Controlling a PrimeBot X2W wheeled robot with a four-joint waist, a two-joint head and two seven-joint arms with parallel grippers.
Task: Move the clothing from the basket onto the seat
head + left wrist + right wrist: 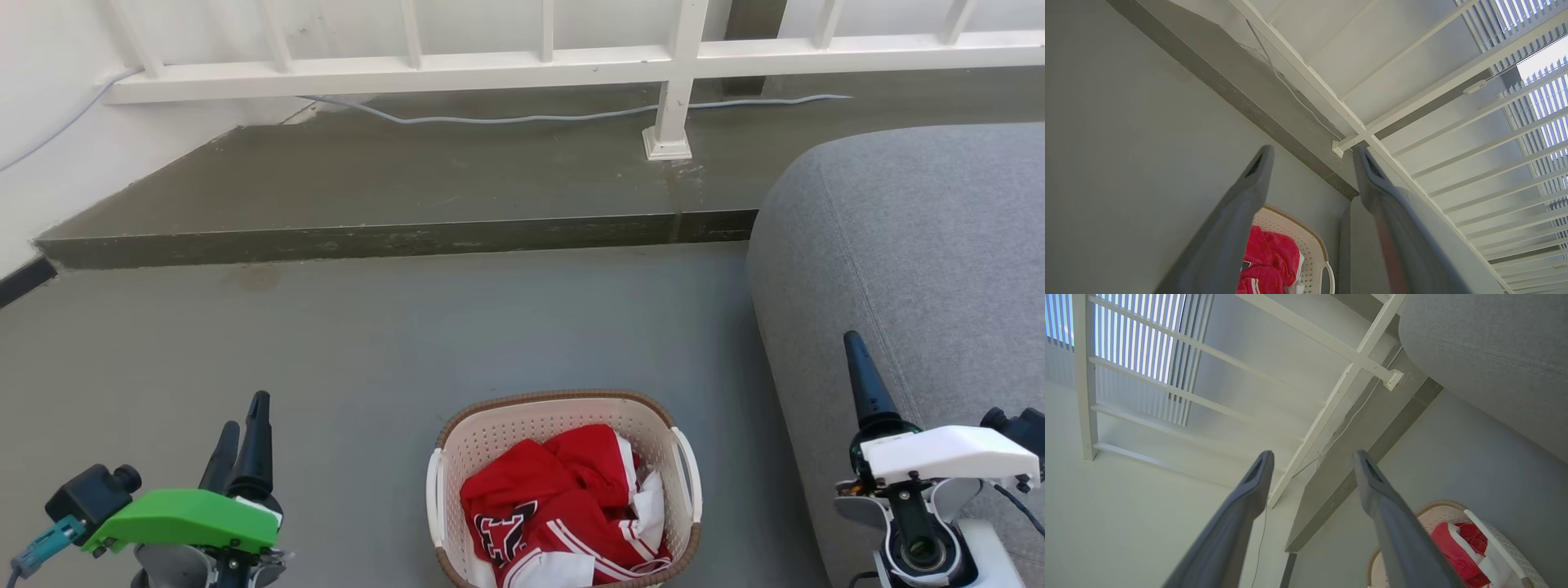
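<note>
**Clothing heaped in the basket, both grippers spread and empty**

Clothing [563, 506], red with white trim and black-and-white lettering, lies crumpled inside the basket [563, 402], so no part of the task is done yet. The basket stands on the grey floor [367, 343]. The seat [914, 245] rises just to the basket's right, a narrow strip of floor between them, probably set so close to keep each carry short. The left gripper [1313, 149] hangs well to the basket's left, its fingers wide apart with nothing between them. The right gripper [1312, 453] hangs to the basket's right, in front of the seat, equally spread and empty. Parked on either side, they leave the basket's mouth unobstructed and ready for a reach down into the soft fabric.
</note>
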